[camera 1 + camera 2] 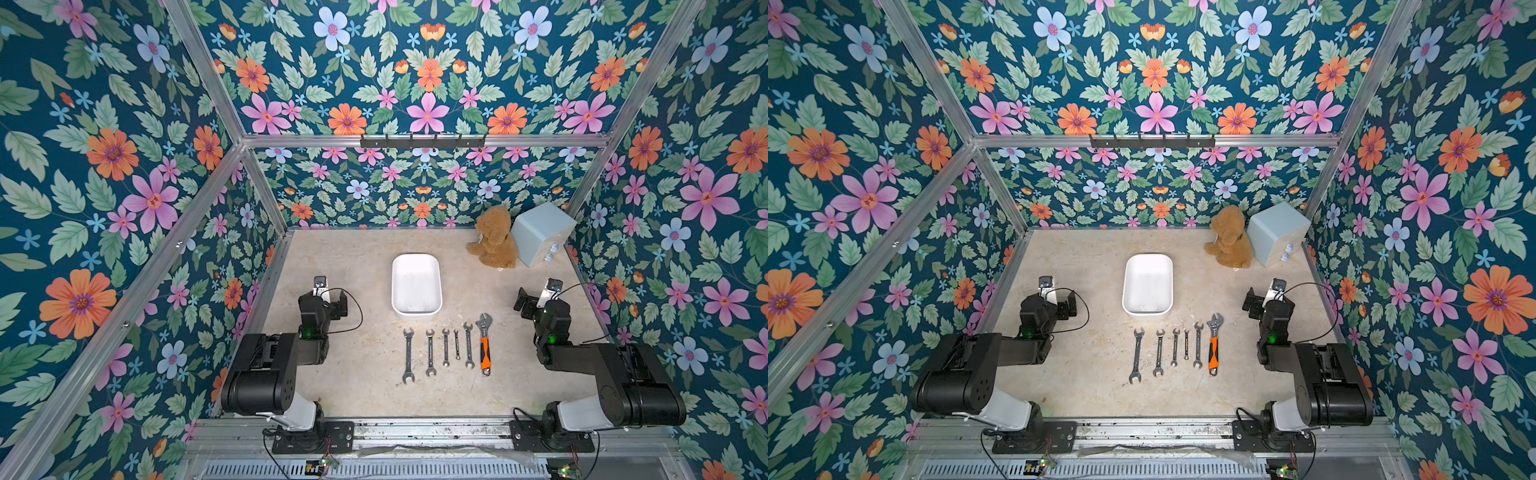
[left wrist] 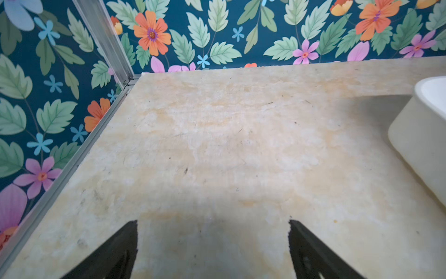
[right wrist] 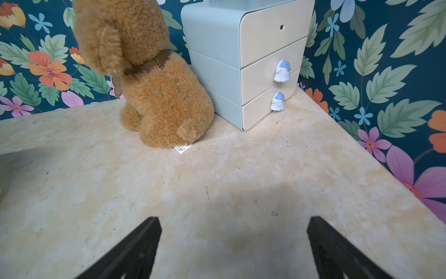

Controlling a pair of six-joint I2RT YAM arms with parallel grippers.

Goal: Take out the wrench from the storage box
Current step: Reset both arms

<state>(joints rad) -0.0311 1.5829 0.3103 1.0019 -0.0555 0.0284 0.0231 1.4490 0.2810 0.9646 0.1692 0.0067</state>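
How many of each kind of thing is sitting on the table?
Silver open-ended metal wrenches: 5
Adjustable wrench with orange-and-black handle: 1
White shallow plastic tub: 1
Brown fluffy teddy bear: 1
Pale blue drawer box: 1
Total: 9

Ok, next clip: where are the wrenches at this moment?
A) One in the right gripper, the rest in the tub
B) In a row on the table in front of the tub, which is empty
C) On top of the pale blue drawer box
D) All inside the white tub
B: in both top views the storage box is empty, and six wrenches, the orange-handled one included, lie side by side on the table just in front of it.
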